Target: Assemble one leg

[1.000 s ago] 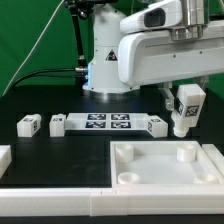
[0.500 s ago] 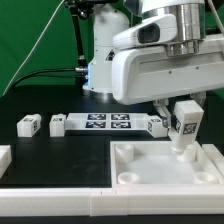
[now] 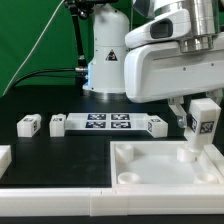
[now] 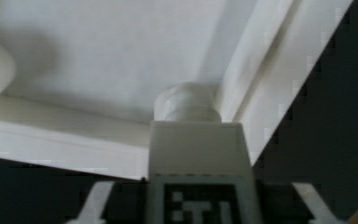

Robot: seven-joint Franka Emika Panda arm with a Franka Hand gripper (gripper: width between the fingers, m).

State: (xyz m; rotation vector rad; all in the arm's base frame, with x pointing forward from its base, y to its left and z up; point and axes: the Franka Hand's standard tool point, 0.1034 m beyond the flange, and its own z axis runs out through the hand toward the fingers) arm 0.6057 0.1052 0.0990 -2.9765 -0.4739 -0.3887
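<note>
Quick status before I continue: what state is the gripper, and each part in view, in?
gripper: shut on the held leg.
held leg: upright, tip at the panel's corner socket; seated or not, cannot tell.
panel: flat on table, three other visible sockets empty.
loose legs: three, lying on table, apart from panel.
marker board: flat on table.

No readable text appears (the leg (image 3: 200, 132) bears a marker (image 3: 205, 119)).
</note>
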